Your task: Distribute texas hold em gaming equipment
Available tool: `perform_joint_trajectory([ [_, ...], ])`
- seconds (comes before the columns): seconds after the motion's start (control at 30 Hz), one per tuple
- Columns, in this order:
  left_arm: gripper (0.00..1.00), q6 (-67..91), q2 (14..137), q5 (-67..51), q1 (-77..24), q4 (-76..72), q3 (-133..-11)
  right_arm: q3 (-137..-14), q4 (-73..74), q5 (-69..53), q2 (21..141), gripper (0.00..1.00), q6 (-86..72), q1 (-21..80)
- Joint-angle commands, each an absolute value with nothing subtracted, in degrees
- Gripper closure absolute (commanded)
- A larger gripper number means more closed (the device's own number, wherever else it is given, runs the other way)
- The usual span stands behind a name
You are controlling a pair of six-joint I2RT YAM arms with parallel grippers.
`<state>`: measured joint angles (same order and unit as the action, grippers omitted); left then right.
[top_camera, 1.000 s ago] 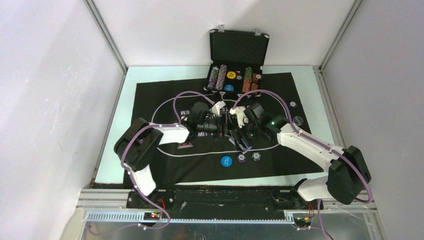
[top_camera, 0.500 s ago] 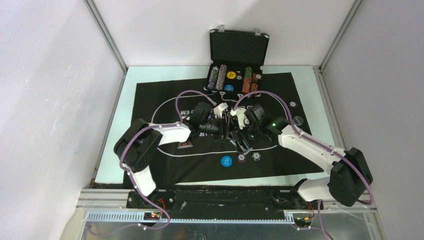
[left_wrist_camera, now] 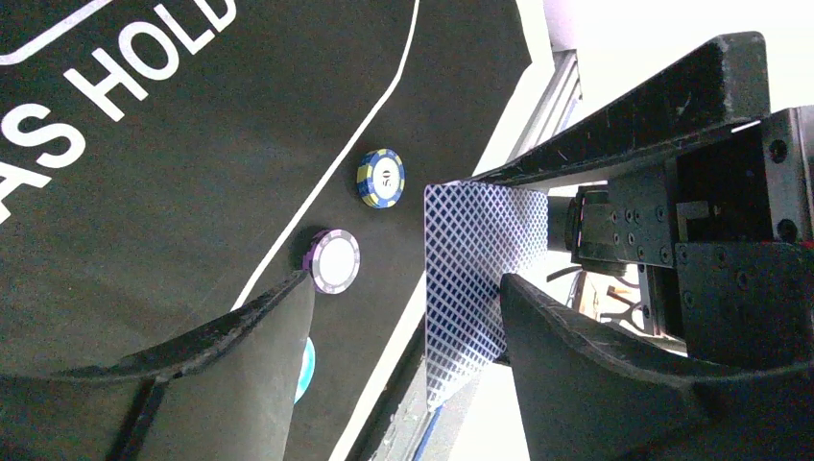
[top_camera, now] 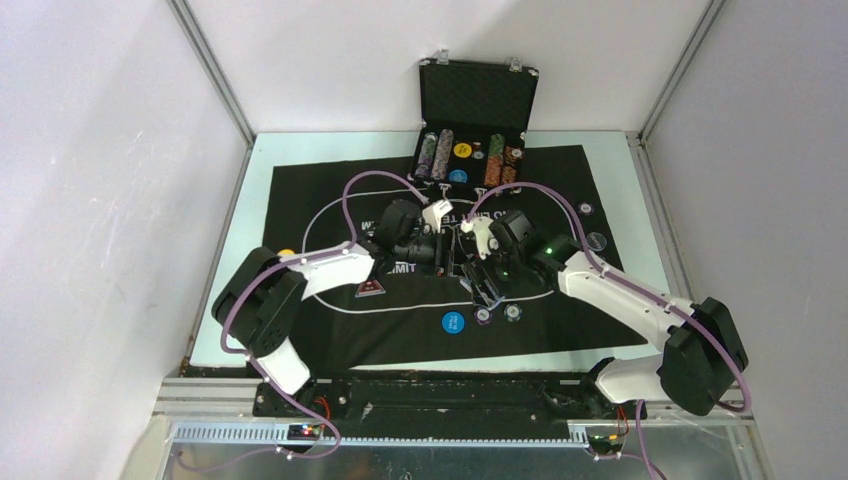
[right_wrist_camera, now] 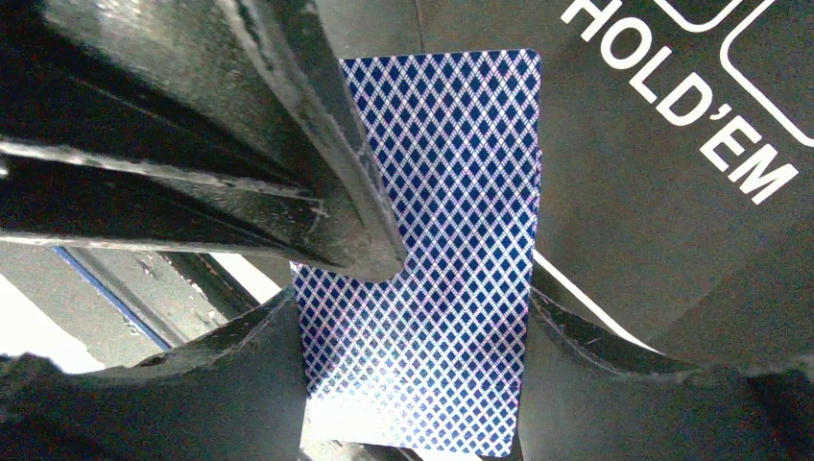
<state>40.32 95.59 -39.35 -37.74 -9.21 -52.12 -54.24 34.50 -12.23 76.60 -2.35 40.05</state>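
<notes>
A blue-backed playing card [right_wrist_camera: 422, 288] is pinched by its long edges in my right gripper [right_wrist_camera: 413, 307], which is shut on it above the middle of the mat [top_camera: 310, 190]. My left gripper [left_wrist_camera: 403, 283] reaches in from the left with its jaws apart around that same card [left_wrist_camera: 475, 279]. One of its fingers [left_wrist_camera: 595, 384] lies against the card's back and the other stands off it. On the mat below lie a purple chip [left_wrist_camera: 333, 260], a blue-and-yellow chip [left_wrist_camera: 381, 178] and a blue button [top_camera: 453, 322].
The open black case [top_camera: 478, 95] stands at the back with rows of chips and buttons. A red-and-white triangle logo shows on the mat at the left, a yellow button [top_camera: 286, 252] past the mat's left edge, and two chips [top_camera: 586, 209] at the right.
My left arm has drawn back a little to the left, and its jaws have narrowed around the card. The right arm has held still.
</notes>
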Motion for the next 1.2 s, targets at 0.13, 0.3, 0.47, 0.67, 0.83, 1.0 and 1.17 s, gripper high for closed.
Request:
perform_joint_trajectory([
  [0.13, 0.29, 36.7, 90.0, -37.7, -37.5, -7.0, -53.0, -55.6, 31.7, -12.1, 74.3, 1.0, -2.1, 40.2],
  [0.3, 0.53, 35.8, 89.6, -36.8, -37.5, -5.4, -54.4, -55.6, 31.8, -12.2, 74.2, 1.0, -2.1, 40.2],
  [0.47, 0.65, 34.3, 88.8, -35.6, -37.5, -3.5, -55.6, -55.6, 31.9, -12.1, 74.1, 1.0, -2.2, 40.2],
  [0.67, 0.76, 32.2, 87.4, -32.8, -37.5, -0.6, -56.4, -55.6, 32.0, -12.0, 74.0, 1.0, -2.3, 40.2],
  [0.83, 0.84, 29.6, 85.4, -29.4, -37.1, 4.2, -56.8, -55.6, 32.2, -11.8, 73.9, 1.0, -2.4, 40.2],
  [1.0, 0.9, 27.1, 82.4, -27.2, -36.5, 6.2, -56.7, -55.6, 32.3, -11.5, 73.9, 1.0, -2.4, 40.0],
  [1.17, 0.99, 25.5, 79.9, -27.4, -35.9, 6.6, -56.0, -55.4, 32.1, -11.3, 73.5, 1.0, -2.7, 39.9],
])
